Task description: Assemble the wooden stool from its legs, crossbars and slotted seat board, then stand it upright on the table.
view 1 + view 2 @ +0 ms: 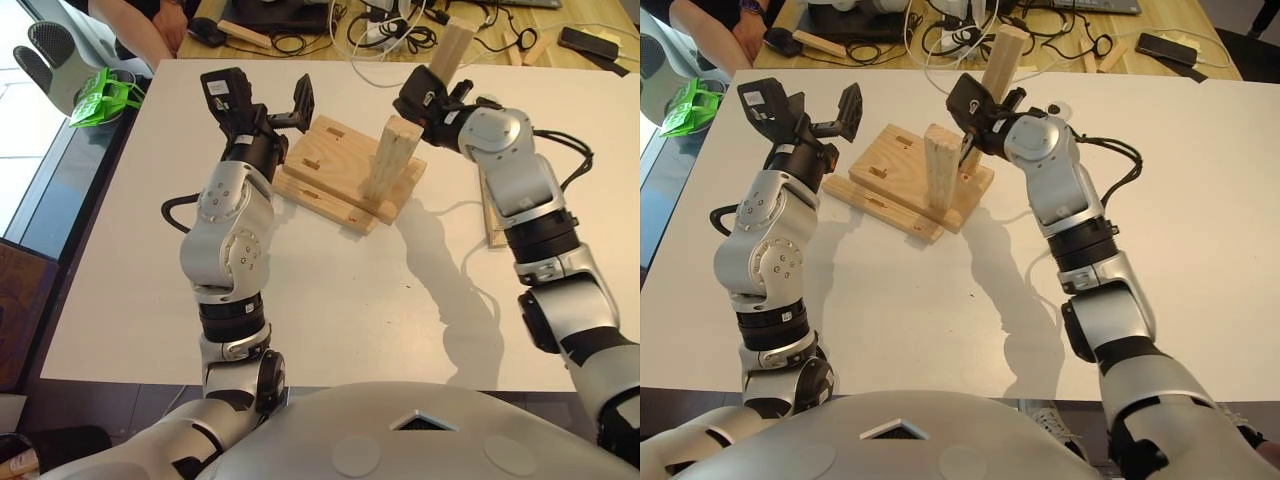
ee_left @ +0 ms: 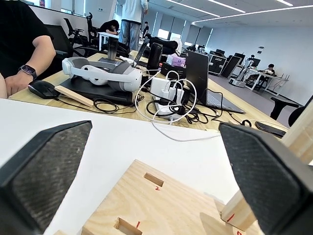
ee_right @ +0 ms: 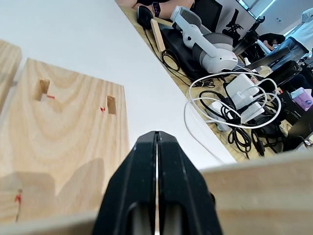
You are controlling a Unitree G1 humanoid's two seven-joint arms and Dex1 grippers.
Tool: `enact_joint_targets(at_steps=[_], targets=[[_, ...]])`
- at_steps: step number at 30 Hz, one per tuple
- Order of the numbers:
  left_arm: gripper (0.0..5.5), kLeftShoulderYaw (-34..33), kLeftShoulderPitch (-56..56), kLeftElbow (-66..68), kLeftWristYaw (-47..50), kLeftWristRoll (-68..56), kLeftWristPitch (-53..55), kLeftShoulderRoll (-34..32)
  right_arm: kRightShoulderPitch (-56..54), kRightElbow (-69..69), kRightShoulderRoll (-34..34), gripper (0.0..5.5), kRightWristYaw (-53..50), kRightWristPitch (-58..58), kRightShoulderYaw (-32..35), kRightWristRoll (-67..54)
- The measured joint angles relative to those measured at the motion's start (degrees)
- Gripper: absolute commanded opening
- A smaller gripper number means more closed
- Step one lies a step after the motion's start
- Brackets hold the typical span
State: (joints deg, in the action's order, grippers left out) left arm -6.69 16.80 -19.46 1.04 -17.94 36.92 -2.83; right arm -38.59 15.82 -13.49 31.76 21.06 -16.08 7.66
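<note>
The slotted seat board (image 1: 335,150) lay flat on the white worktop (image 1: 330,290), toward its far middle, with 2 of its slots (image 3: 111,104) marked in red. 2 upright legs (image 1: 388,160) stood on the board near its right side; whether their feet sat in slots could not be told. A long wooden bar (image 1: 315,195) lay against the board's near edge, partly under it.

The right gripper (image 1: 975,100) hung just beside the upright legs, jaws shut. The left gripper (image 1: 265,105) hung at the board's left side, a little above it, jaws spread wide and grasping nothing.

Another wooden piece (image 1: 492,225) lay on the worktop well to the right of the board, partly hidden by the right arm. Beyond the worktop, a wooden desk carried a white headset (image 2: 105,73) and a tangle of cables (image 2: 168,98).
</note>
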Motion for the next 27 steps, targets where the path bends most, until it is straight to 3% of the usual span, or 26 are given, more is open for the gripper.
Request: enact_joint_targets(at_steps=[4, 8, 13, 16, 18, 20, 25, 27], targets=[[4.80, 0.2, 0.0, 0.1, -0.4, 0.0, 0.0, -0.1, -0.7, -4.5, 2.5, 0.04, -8.7, -10.1, 9.4, -4.3], [4.80, 0.7, -0.3, -1.4, -0.6, 0.1, 0.1, -0.2, -3.3, -14.0, 2.5, 0.04, -12.1, -13.2, 14.2, -7.4], [4.80, -9.6, 2.6, -0.6, 5.9, 0.7, -9.4, -0.3, -5.6, -26.0, 7.3, 0.04, -10.0, 9.9, 17.9, -29.5], [4.80, -19.7, 9.4, 6.5, 10.3, -0.1, -15.8, -5.0, -5.9, -31.3, 11.5, 0.04, -9.9, 27.0, 19.0, -48.2], [4.80, -28.1, 13.7, 13.9, 14.7, -0.3, -19.8, -10.6, -6.8, -34.2, 14.2, 0.04, -10.0, 33.6, 16.9, -54.8], [4.80, -31.8, 13.5, 18.5, 16.3, -0.2, -21.6, -12.7, -6.8, -34.3, 15.9, 0.04, -10.7, 36.1, 14.8, -56.8], [4.80, -31.1, 10.8, 21.1, 16.4, 0.5, -23.0, -12.5, -5.9, -35.8, 19.1, 0.04, -13.1, 45.7, 6.7, -61.2], [4.80, -29.8, 10.8, 21.1, 16.3, 0.4, -23.0, -11.8, -3.6, -35.1, 19.6, 0.04, -17.5, 47.2, 3.3, -57.9]])
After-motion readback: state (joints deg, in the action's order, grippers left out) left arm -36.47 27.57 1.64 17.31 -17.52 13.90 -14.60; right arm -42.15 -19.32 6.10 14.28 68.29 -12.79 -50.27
